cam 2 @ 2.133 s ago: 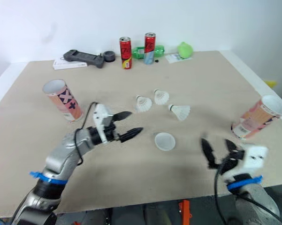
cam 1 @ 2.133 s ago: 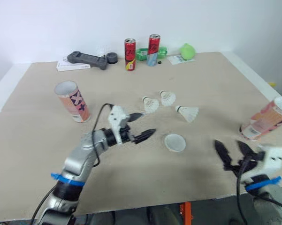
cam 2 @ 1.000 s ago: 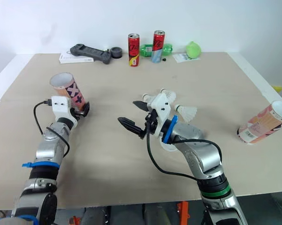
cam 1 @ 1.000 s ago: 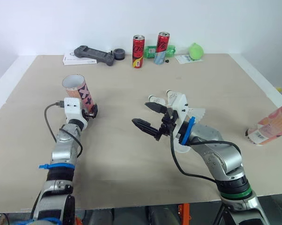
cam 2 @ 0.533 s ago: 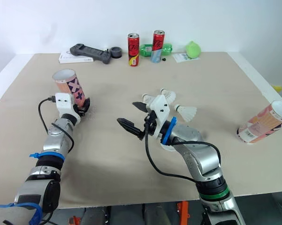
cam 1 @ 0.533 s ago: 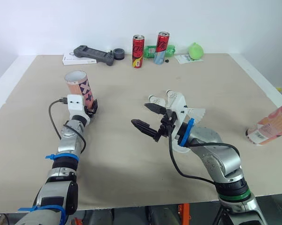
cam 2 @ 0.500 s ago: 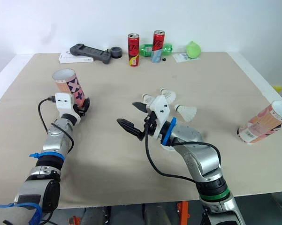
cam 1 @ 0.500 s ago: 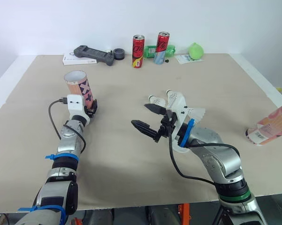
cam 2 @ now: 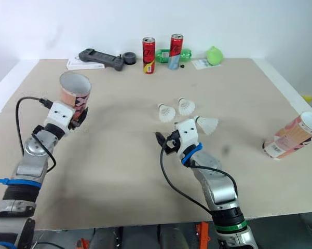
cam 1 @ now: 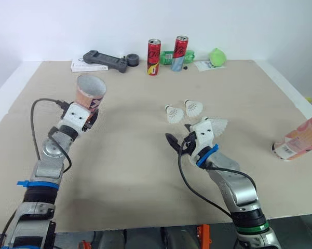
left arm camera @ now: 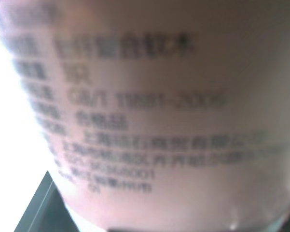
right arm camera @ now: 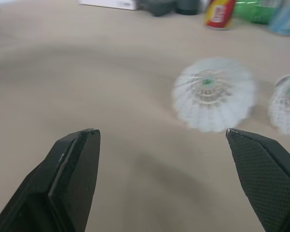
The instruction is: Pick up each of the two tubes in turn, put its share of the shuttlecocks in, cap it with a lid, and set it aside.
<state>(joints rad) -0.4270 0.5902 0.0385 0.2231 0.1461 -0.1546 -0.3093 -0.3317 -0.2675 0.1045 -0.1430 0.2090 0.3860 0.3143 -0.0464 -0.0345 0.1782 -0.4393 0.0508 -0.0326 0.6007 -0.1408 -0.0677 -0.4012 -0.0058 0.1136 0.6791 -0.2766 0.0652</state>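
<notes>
Now the left claw (cam 1: 86, 116), apparently clamped on the first tube (cam 1: 90, 92), has lifted it off the tabletop (cam 1: 130, 161) at upper left, mouth tilted. Right claw (right arm camera: 161, 132), spread wide, has dropped beside the shuttlecocks (cam 1: 173, 113) at centre: loading can start. Second tube (cam 1: 300, 139) lies at right edge.

Far edge of the beige worktop (cam 1: 145, 171), left to right: black handheld controller (cam 1: 104, 59) by a flat white box (cam 1: 81, 67), small black round cap (cam 1: 132, 60), upright red drink can (cam 1: 154, 50), taller red-and-blue can (cam 1: 180, 50), green plastic bottle (cam 1: 169, 56) lying between them, green rounded lump (cam 1: 216, 56).
</notes>
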